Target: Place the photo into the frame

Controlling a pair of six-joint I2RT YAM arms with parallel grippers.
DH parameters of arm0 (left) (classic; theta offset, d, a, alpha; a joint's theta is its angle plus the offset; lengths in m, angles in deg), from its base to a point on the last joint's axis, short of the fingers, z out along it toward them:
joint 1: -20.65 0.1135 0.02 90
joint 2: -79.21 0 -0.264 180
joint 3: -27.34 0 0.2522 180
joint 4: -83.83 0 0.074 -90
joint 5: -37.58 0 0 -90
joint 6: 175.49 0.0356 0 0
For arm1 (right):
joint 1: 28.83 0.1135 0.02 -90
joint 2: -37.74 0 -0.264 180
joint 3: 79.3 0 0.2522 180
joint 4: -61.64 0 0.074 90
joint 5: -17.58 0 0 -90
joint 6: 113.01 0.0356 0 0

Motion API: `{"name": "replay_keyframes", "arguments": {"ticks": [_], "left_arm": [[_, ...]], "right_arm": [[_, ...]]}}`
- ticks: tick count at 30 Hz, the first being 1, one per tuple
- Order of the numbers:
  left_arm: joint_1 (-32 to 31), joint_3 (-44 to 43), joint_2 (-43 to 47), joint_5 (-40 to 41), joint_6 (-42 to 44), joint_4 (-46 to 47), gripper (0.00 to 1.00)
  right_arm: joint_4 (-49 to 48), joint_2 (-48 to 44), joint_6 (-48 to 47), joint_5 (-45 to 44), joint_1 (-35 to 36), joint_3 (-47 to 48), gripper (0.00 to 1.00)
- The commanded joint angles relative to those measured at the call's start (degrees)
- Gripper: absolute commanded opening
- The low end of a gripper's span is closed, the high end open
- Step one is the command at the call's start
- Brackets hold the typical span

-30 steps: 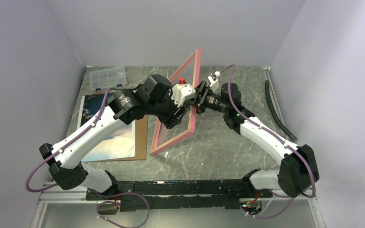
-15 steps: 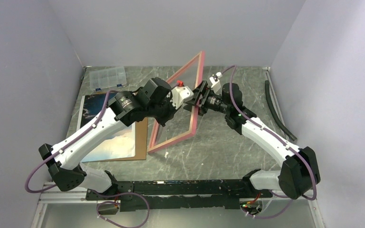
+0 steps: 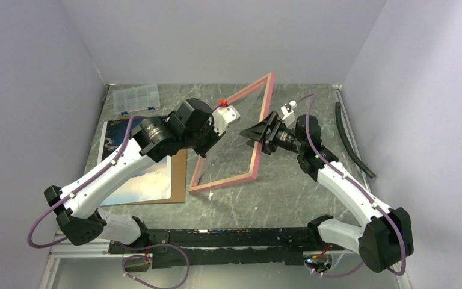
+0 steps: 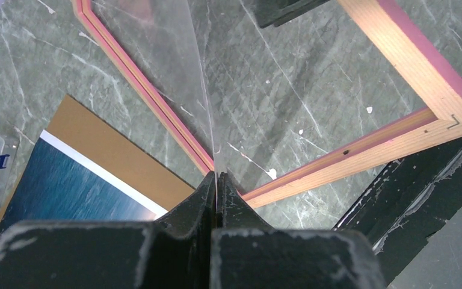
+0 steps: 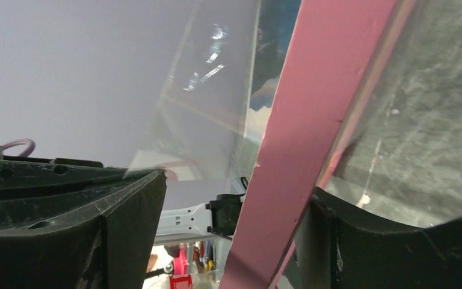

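Two grippers meet at the thin rectangular frame (image 3: 223, 183), pink in front and tan wood behind. It stands tilted mid-table on its near short rail, long axis rising toward the far right, with bare grey marbled tabletop (image 3: 289, 198) open on its right. The left gripper (image 4: 216, 177) is clamped on the edge of a clear thin sheet (image 4: 174, 72), while the right gripper (image 5: 237, 186) is spread wide astride the right rail. The large sky-and-clouds photo (image 3: 141, 177) lies flat on a brown backing board (image 3: 180, 174) left of the frame, long axis near-to-far.
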Motion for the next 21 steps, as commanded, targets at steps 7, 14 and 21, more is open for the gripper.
{"name": "replay_keyframes", "arguments": {"ticks": [7,14,21], "left_arm": [[0.5,-3.0,2.0,0.4,0.7,3.5,0.03],[0.6,-3.0,2.8,-0.5,1.6,5.6,0.03],[0.6,-4.7,2.5,-1.4,3.5,6.6,0.03]], "right_arm": [[11.4,-5.0,-10.5,-2.1,-5.0,-4.2,0.63],[16.1,-4.6,-14.5,-5.7,-5.3,-7.0,0.4],[17.2,-2.4,-17.9,-9.1,-5.2,-9.8,0.22]]}}
